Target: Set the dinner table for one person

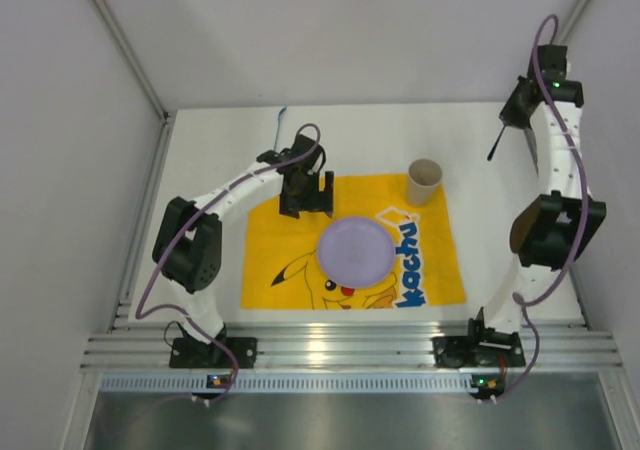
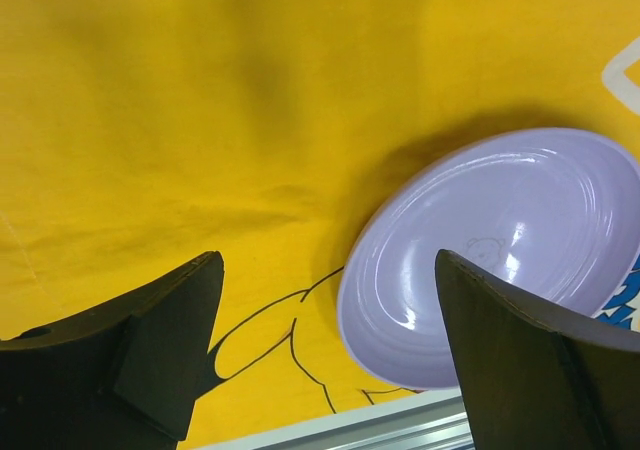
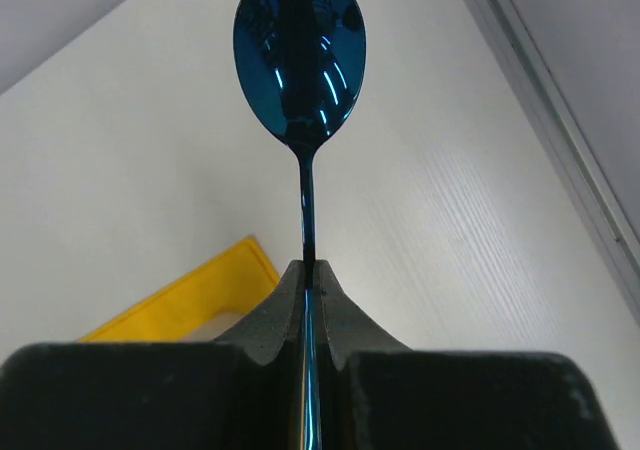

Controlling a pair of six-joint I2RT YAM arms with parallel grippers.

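Observation:
A lilac plate (image 1: 355, 250) (image 2: 500, 250) lies in the middle of the yellow Pikachu mat (image 1: 270, 245) on the white dinner table (image 1: 200, 160). My left gripper (image 1: 305, 195) (image 2: 328, 260) hovers over the mat just beyond the plate's far edge. It is open and holds nothing, and its right finger (image 2: 520, 360) overlaps the plate's rim in the wrist view. My right gripper (image 1: 508, 120) (image 3: 310, 265) is raised at the far right, shut on the handle of a dark blue spoon (image 3: 300, 55) (image 1: 494, 145) whose bowl points away from the fingers.
A beige paper cup (image 1: 424, 181) stands upright at the mat's far right corner. A thin blue utensil (image 1: 281, 120) lies on the table near the back wall, left of centre. Aluminium rails (image 1: 340, 350) run along the near edge. Grey walls close in three sides.

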